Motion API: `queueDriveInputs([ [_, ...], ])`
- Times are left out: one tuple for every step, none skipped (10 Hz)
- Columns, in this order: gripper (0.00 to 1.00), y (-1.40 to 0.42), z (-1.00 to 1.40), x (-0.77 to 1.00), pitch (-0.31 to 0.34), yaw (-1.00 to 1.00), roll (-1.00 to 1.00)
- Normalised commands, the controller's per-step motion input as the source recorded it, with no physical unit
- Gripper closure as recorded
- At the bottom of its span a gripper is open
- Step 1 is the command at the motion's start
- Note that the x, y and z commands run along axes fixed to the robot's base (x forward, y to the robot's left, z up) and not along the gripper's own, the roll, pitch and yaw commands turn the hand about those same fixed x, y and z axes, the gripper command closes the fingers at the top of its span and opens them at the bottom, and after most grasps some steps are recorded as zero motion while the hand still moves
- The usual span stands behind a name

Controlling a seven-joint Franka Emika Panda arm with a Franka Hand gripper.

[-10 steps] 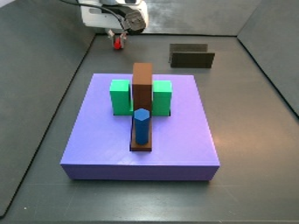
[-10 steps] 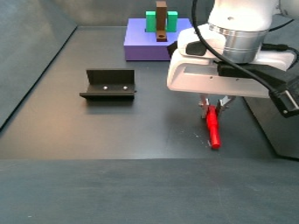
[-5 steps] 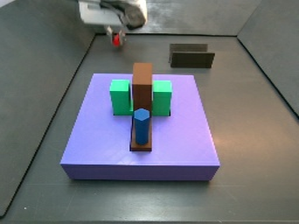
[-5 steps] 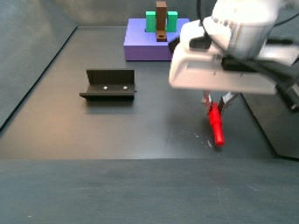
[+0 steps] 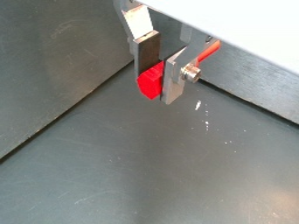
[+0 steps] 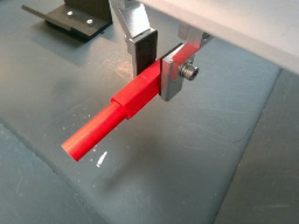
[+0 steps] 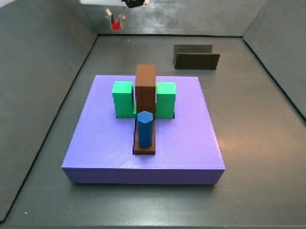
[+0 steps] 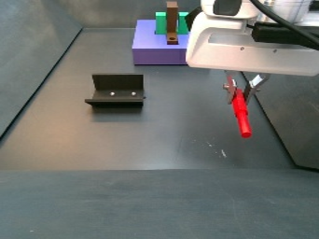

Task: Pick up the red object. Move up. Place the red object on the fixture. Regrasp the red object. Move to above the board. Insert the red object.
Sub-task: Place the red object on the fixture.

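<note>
The end effector is clamped on the red peg, lifted above the floor. The fixture stands well apart w/ nothing between; the board w/ green blocks is farther.

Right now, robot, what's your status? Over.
Gripper shut on red object, lifted off the floor. Fixture empty, off to the side. Nothing in the way.

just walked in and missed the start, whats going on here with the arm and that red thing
The Panda's gripper is shut on the red object, a short rod, and holds it in the air above the dark floor, hanging downward in a side view. The fixture sits empty off to one side. The board, bearing green and brown blocks and a blue peg, is farther off. The red object has not been placed or inserted yet.
</note>
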Motion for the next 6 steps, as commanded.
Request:
queueDriveInputs([
  [1.0, 0.0, 0.07, 0.61, 0.0, -0.22, -1.0],
  [1.0, -0.15, 0.19, 0.8, 0.149, -0.07, -1.0],
  [1.0, -0.22, 0.21, 0.79, 0.126, -0.06, -1.0],
  [1.0, -0.19, 0.17, 0.8, 0.191, -0.03, -1.0],
  [1.0, -0.2, 0.12, 0.81, 0.246, 0.0, -1.0],
  [1.0, -0.18, 0.09, 0.8, 0.226, -0.03, -1.0],
])
